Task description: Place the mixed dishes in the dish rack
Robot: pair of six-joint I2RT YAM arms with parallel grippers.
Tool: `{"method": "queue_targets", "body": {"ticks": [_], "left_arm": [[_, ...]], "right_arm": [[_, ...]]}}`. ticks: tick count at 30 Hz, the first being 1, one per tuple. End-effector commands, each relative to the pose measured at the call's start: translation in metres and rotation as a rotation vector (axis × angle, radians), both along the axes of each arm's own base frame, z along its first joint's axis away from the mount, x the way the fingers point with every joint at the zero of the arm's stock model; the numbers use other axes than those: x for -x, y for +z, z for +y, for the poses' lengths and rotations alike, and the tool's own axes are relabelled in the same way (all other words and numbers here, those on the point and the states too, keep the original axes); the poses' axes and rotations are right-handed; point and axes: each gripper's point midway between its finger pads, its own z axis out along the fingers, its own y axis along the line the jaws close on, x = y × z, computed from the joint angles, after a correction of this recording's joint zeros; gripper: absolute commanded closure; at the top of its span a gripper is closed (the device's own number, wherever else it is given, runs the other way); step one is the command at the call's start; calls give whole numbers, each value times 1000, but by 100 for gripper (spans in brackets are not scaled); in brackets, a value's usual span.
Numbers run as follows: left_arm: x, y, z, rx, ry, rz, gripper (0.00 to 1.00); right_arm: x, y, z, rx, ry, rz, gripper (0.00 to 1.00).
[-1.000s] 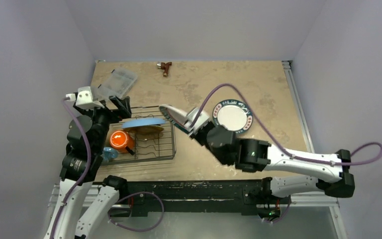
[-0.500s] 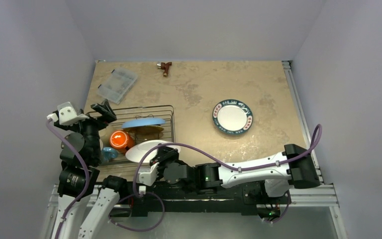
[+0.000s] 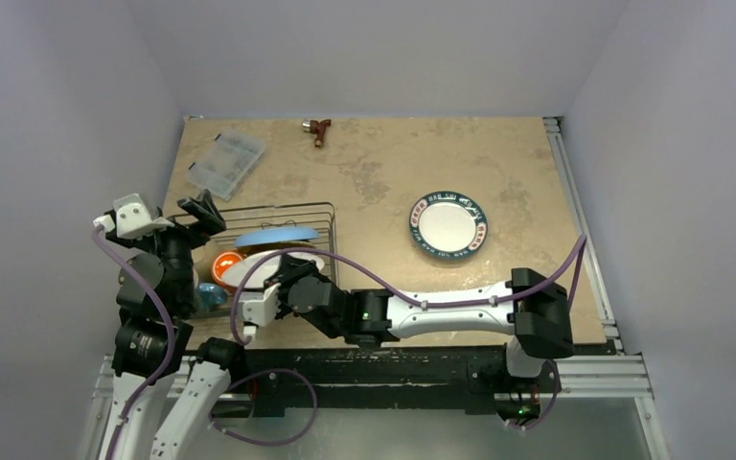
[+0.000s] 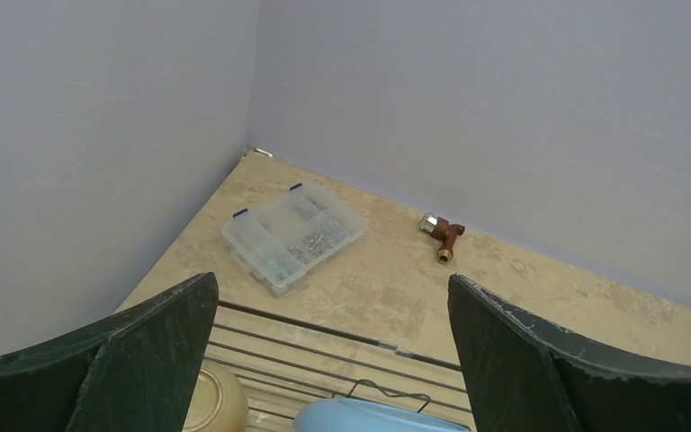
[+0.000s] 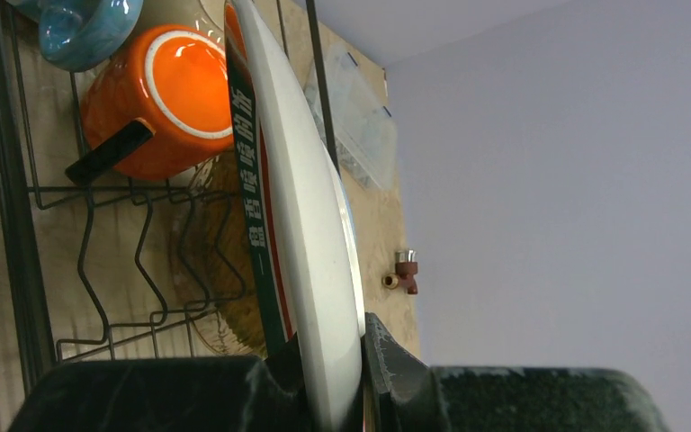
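Observation:
My right gripper (image 3: 286, 285) (image 5: 335, 351) is shut on the edge of a white plate with a dark green patterned rim (image 3: 266, 267) (image 5: 306, 207), held on edge over the front of the black wire dish rack (image 3: 287, 206) (image 5: 18, 180). In the rack are a light blue plate (image 3: 276, 236) (image 4: 387, 416), an orange mug (image 3: 222, 264) (image 5: 157, 99), a blue mug (image 3: 211, 296) (image 5: 81, 27) and a yellow-brown plate (image 5: 200, 270) standing on edge. A second green-rimmed white plate (image 3: 448, 223) lies on the table to the right. My left gripper (image 3: 197, 209) (image 4: 333, 283) is open and empty above the rack's far-left corner.
A clear plastic compartment box (image 3: 225, 161) (image 4: 292, 236) sits at the far left of the table. A small brown tool (image 3: 318, 127) (image 4: 441, 236) lies by the back wall. Walls close in the table on the left, back and right.
My right arm swung the held plate from the rack's right side round to its front, then in over the rack. My left arm pulled back to the left, then stayed still.

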Motion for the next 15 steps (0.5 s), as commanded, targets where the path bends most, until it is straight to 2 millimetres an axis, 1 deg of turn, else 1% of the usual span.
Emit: {"method": "queue_targets", "body": {"ticks": [1,7,15], "left_arm": [[-4,8,-2,-16,-15,-20,2],[-5,7,-3,-14,-21,-15,3],[-9,5,-4,-5,-28,-6,3]], "right_arm": [[-7,46,17,-177,11,10,100],[-17,38,22,-185,4,47,100],[-33,27,21,-177,-20,61,100]]}}
